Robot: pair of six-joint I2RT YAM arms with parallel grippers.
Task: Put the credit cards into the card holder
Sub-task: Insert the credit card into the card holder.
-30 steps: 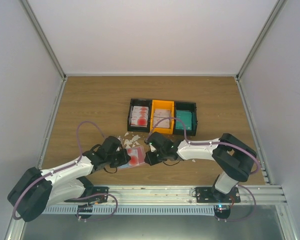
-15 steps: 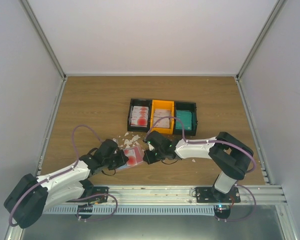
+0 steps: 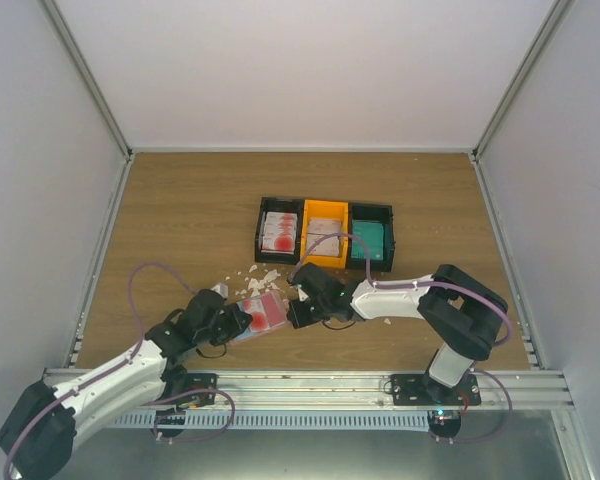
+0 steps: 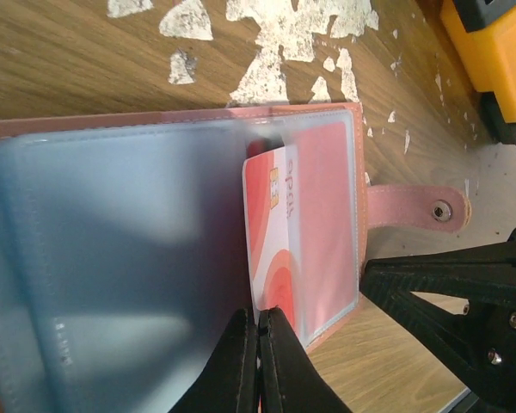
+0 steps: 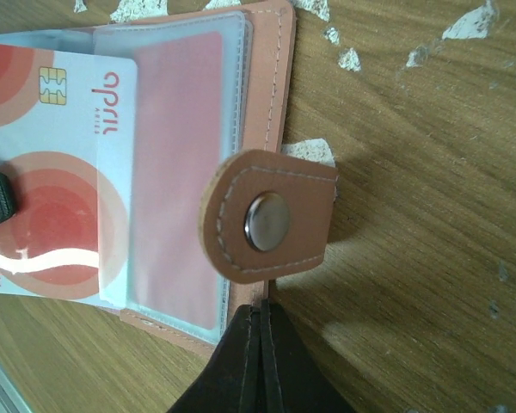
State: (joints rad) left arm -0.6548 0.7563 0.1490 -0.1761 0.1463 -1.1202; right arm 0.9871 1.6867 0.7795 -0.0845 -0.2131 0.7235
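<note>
L end effector [image 4: 258, 325] is pinched shut on your credit card [image 4: 271, 232]. The card sits partway in a clear sleeve of the open card holder [image 4: 327, 198], which lies flat on the counter [image 3: 180, 220], front centre. L arm stretches low, fwd-right. R end effector [image 5: 258, 331] is fully closed, tips at the holder's edge by the snap strap [image 5: 271, 219]; you can't tell if it grips anything. R forearm reaches left, elbow out right.

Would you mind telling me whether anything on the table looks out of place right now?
Yes: irregular white scraps litter the table just beyond the open card holder, and a credit card sits only partway inside its clear sleeve.
</note>
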